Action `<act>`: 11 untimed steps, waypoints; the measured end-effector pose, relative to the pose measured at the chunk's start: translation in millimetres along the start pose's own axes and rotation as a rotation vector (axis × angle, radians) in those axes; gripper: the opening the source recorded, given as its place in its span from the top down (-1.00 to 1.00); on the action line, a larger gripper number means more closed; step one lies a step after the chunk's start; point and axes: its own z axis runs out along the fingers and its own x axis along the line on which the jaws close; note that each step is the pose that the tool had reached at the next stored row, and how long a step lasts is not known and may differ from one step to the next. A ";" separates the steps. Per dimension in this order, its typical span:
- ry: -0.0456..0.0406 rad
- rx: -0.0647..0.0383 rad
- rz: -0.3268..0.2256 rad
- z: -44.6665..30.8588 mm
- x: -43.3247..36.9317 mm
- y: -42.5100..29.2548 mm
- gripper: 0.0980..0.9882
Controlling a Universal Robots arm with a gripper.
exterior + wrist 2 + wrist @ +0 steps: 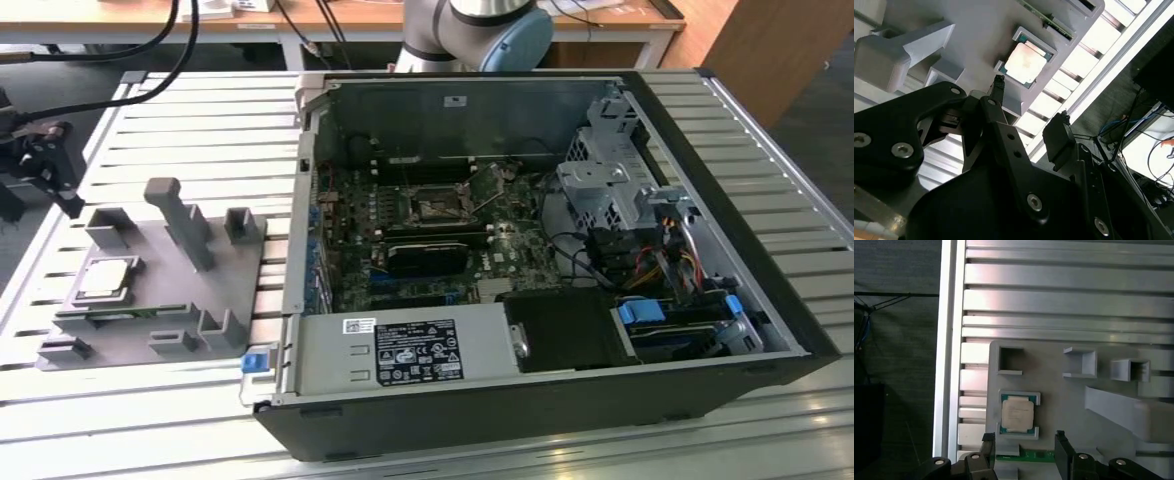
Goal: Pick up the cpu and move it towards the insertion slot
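Gripper (pixel 1024 452) open, empty, hovering near cpu (pixel 1017 413) seated in grey fixture (pixel 1054 405) at exterior view's left, slot (pixel 437 208) well apart in case (pixel 534 425) to its right; pick step, I'd judge: fingers (pixel 1063 452) not yet astride it.

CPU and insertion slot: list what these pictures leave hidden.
- cpu: underside hidden by the grey fixture pocket, in both wrist views.
- insertion slot: too small in the exterior view to tell whether its bracket is latched.
- green board: ends hidden behind the gripper fingers in the first wrist view.
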 end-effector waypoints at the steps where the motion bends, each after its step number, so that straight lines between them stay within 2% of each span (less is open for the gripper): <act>1: -0.0001 0.000 0.000 1.1 0.5 -0.1 -0.10; 11: -0.0001 0.000 0.000 15.1 3.3 -1.0 -0.10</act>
